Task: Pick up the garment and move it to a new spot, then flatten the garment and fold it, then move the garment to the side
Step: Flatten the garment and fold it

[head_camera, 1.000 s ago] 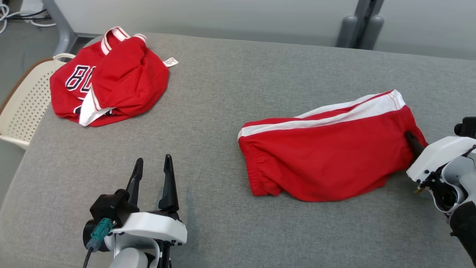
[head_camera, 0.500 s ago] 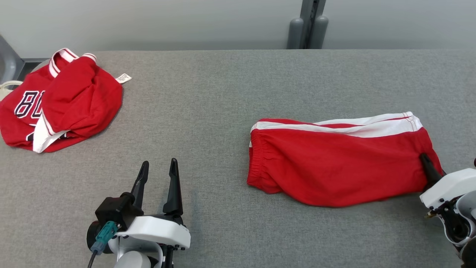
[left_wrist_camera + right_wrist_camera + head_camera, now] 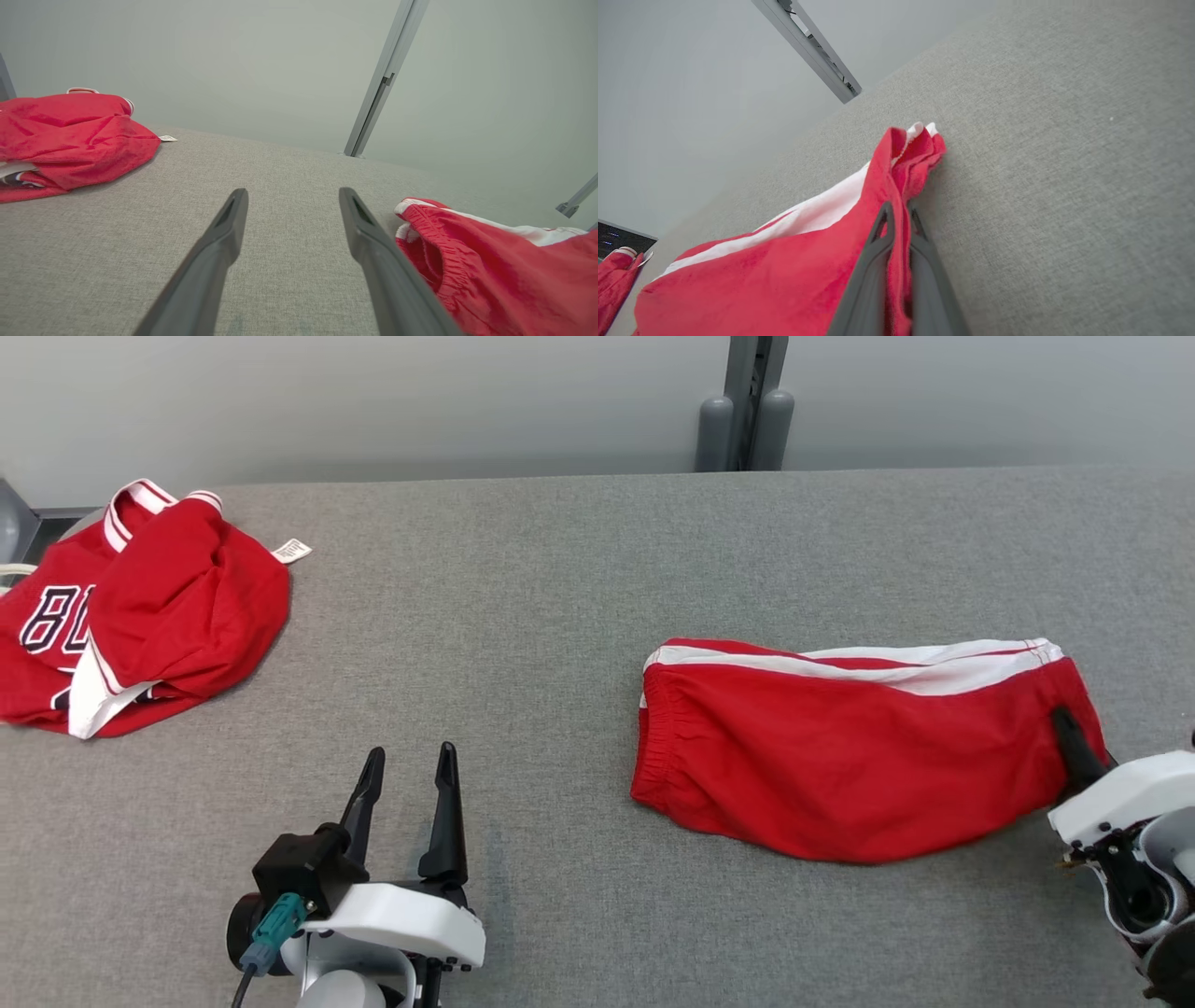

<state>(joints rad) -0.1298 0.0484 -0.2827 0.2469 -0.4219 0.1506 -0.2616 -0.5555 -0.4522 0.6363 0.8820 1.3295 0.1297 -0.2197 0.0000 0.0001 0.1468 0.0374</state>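
- The red shorts (image 3: pixel 840 756) lie on the grey fabric worktop (image 3: pixel 523 616), right of centre in the head view. They stretch crosswise, with the gathered elastic waistband (image 3: pixel 658 747) at the end towards the middle.
- A broad white stripe (image 3: pixel 868 663) runs along the far edge of the shorts, split by a thin red line. No logo or print shows on them.
- The right tool (image 3: pixel 900 211) is closed on the leg-hem end of the shorts. In the right wrist view its two dark fingers sit almost together with a ridge of red cloth pinched between them. The cloth bunches up beyond the tips, with a bit of white at the very end.
- The left tool (image 3: pixel 411 751) hovers low over bare worktop at the near left. Its fingers are spread well apart and nothing is between them; it is well apart from the shorts.
- A crumpled red jersey (image 3: pixel 177 597) with white-striped trim lies at the far left edge of the worktop.
- The jersey carries dark, white-outlined lettering (image 3: pixel 56 616) — a "B" or "8" and a second character cut off by a fold, so the word cannot be read.
- A small white care tag (image 3: pixel 291 551) sticks out of the jersey onto the worktop; its print is too small to read.
- A grey post (image 3: pixel 744 420) stands behind the far edge of the worktop.
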